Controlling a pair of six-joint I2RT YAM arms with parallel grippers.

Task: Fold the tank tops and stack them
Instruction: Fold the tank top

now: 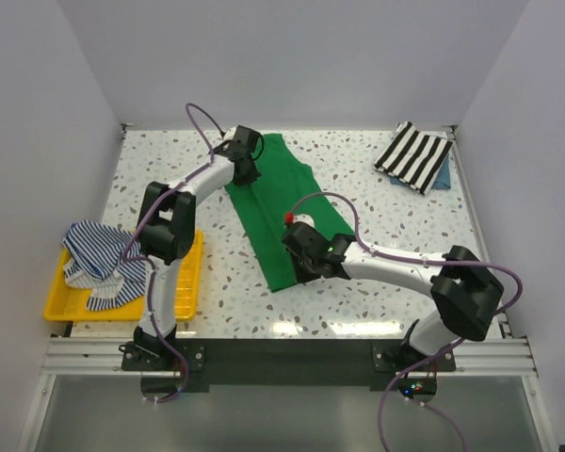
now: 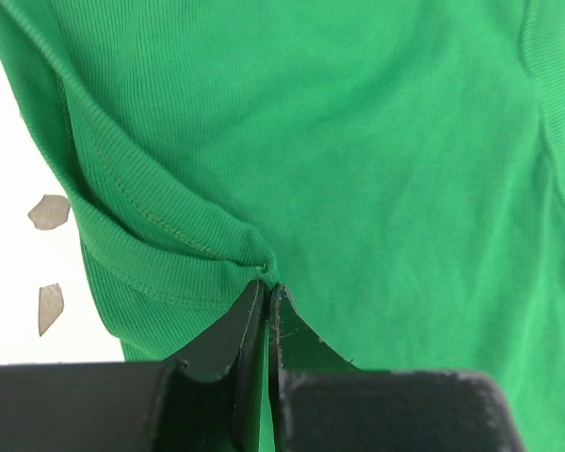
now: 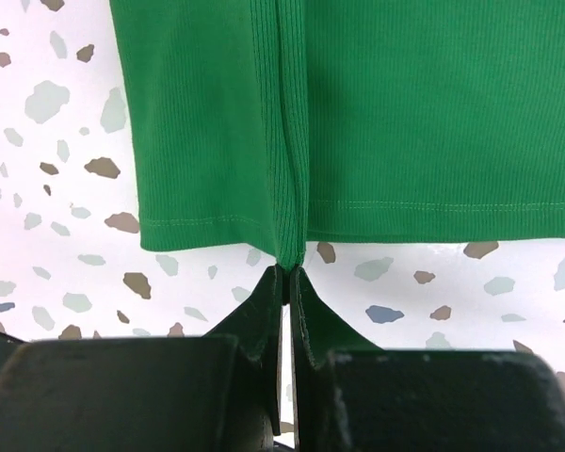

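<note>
A bright green tank top (image 1: 264,217) lies stretched diagonally across the middle of the speckled table. My left gripper (image 1: 247,174) is at its far end, shut on a bunched fold of ribbed green edge (image 2: 254,254), with the left gripper (image 2: 266,284) tips pinching the cloth. My right gripper (image 1: 304,264) is at the near end, shut on the hem. In the right wrist view the right gripper (image 3: 289,270) tips pinch a narrow pleat of the green hem (image 3: 287,235) just above the table. A navy-and-white striped tank top (image 1: 94,264) lies crumpled in the tray at the left.
The yellow plastic tray (image 1: 186,282) sits at the table's left near edge beside the left arm's base. A folded black-and-white wide-striped cloth (image 1: 412,155) rests at the back right corner on something blue. White walls close in the table on three sides.
</note>
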